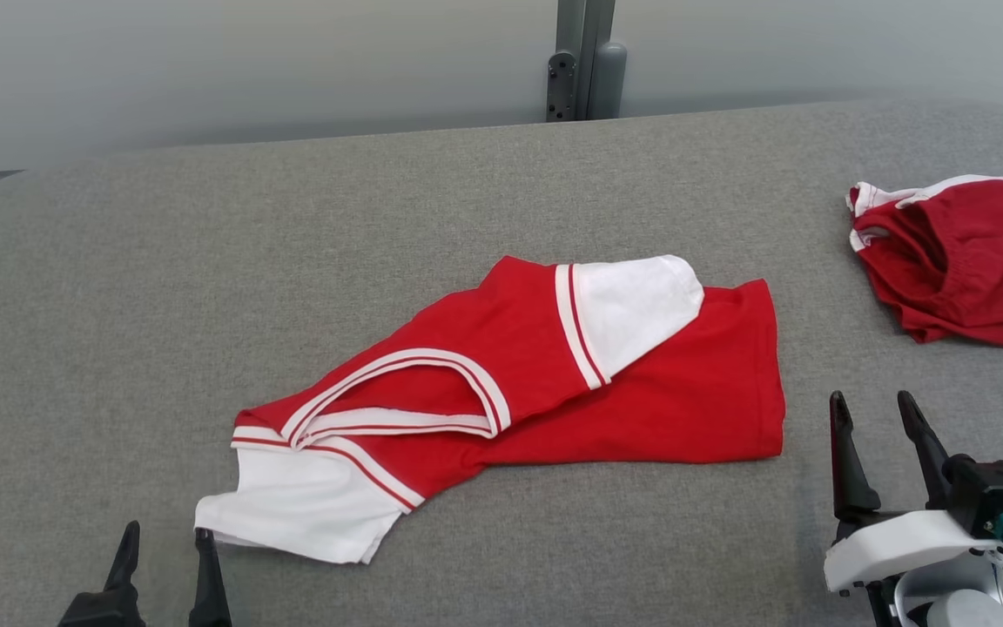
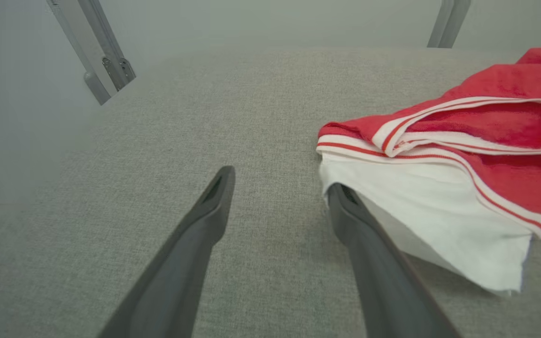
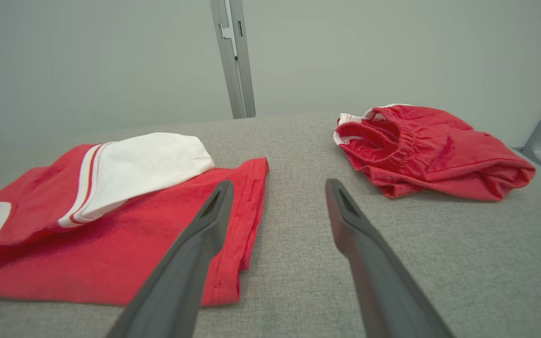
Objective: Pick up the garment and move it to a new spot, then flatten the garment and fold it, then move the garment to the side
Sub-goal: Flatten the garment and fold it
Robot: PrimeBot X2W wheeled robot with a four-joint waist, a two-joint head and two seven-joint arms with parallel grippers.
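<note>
A red shirt with white sleeves and striped trim, the garment [image 1: 554, 374], lies folded over on the grey padded table [image 1: 205, 287]. One white sleeve [image 1: 310, 505] spreads at its near left corner. My left gripper [image 1: 166, 533] stands open at that corner, its right finger [image 2: 345, 206] touching the sleeve's edge [image 2: 421, 220] with nothing between the fingers. My right gripper [image 1: 874, 402] is open just right of the shirt's hem [image 3: 247, 206], apart from the cloth.
A second red garment with an elastic waistband [image 1: 963, 257] lies bunched at the table's far right [image 3: 425, 145]. Metal posts [image 1: 584, 61] stand behind the table's far edge. Bare grey surface stretches to the left and back [image 2: 158, 117].
</note>
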